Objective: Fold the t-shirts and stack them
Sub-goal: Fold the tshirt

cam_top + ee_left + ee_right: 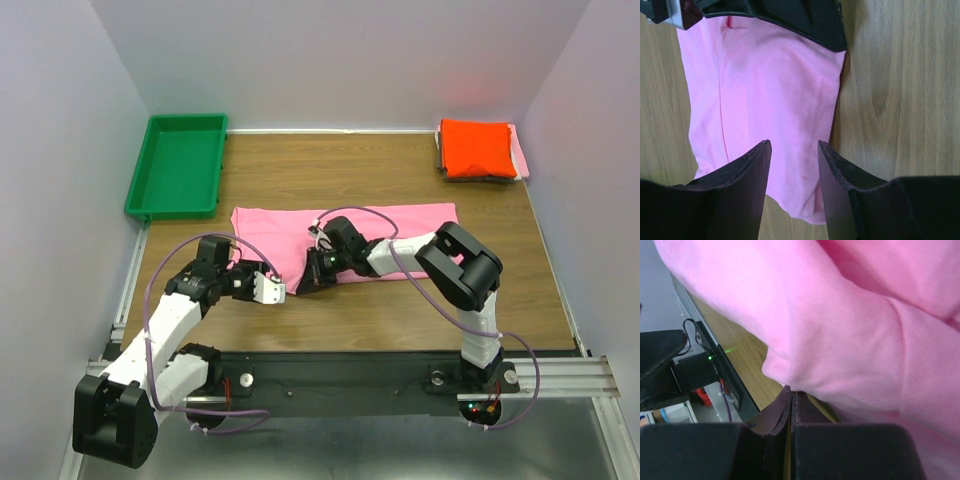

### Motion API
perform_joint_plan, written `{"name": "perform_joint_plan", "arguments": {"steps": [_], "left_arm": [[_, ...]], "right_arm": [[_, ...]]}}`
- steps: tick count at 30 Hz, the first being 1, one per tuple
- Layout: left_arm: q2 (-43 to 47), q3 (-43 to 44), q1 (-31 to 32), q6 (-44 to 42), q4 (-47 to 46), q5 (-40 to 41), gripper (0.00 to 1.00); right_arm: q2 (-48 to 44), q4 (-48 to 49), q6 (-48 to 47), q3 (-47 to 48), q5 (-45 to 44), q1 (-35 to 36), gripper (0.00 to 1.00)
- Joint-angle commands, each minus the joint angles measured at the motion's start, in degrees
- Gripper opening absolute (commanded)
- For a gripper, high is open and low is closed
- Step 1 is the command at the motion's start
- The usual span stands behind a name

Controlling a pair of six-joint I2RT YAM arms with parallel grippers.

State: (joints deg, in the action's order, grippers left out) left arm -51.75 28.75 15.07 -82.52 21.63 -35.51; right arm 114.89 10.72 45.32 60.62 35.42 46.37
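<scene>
- Folding the pink tee (400, 225), spread mid-table; orange tee (478, 148) stacked far right.
- Right claw (312, 272) pinches its near edge; left claw (268, 290) gapes over it.
- Next: left must grip too.

Robot lab (bare enclosure walls (350, 60))

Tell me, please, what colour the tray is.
The tray is green; the top view shows it best.

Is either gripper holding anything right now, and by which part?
The right gripper pinches the pink t-shirt at its near edge; the left gripper is open, holding nothing.
</scene>
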Motion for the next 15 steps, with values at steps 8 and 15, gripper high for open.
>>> {"name": "perform_joint_plan", "arguments": {"steps": [8,15], "left_arm": [[-0.1,1.7,0.4,5.3,2.4,-3.9,0.62],[-3.4,1.9,0.4,8.3,0.3,-4.1,0.63]], "right_arm": [[-3.6,-0.4,-2.3,5.6,6.2,-3.4,0.01],[-4.1,-0.4,-1.1,7.8,8.4,-6.6,0.00]]}}
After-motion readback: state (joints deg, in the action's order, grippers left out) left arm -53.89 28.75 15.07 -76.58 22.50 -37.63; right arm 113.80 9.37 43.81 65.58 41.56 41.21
